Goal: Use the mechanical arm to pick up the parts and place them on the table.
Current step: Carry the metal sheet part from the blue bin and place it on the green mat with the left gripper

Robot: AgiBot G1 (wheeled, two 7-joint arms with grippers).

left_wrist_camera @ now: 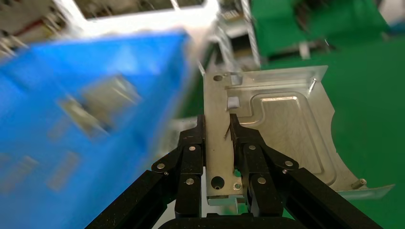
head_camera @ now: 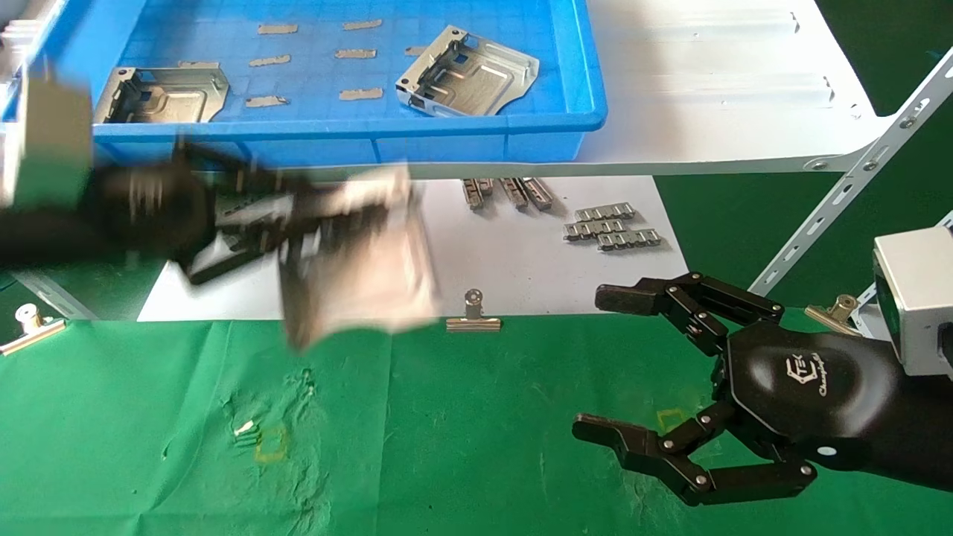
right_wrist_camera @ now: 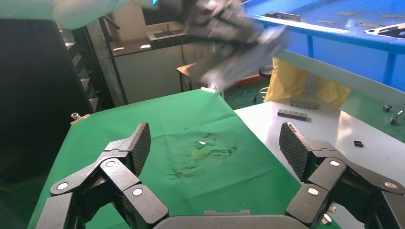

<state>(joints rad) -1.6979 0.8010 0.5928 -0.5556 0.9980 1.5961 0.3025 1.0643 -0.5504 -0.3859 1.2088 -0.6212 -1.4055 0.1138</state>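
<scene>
Green cloth covers the table (head_camera: 476, 417) below both hands. Left hand (left_wrist_camera: 217, 143) has its fingers (left_wrist_camera: 191, 157) closed on the edge of a silver bracket (left_wrist_camera: 282, 124), carried in the air above the white sheet (head_camera: 521, 260) and the cloth's far edge. Two more brackets (head_camera: 465, 73) lie in the blue tray (head_camera: 588, 82). Right hand (head_camera: 655, 439) hovers spread wide over the cloth, holding nothing.

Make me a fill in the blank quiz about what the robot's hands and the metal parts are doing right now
1. The left gripper is shut on a silver stamped sheet-metal bracket, held over the ____ cloth table.
2. The right gripper hovers with fingers ____.
3. The blue plastic tray holds ____ more silver brackets.

Missing words: green; open; two
</scene>
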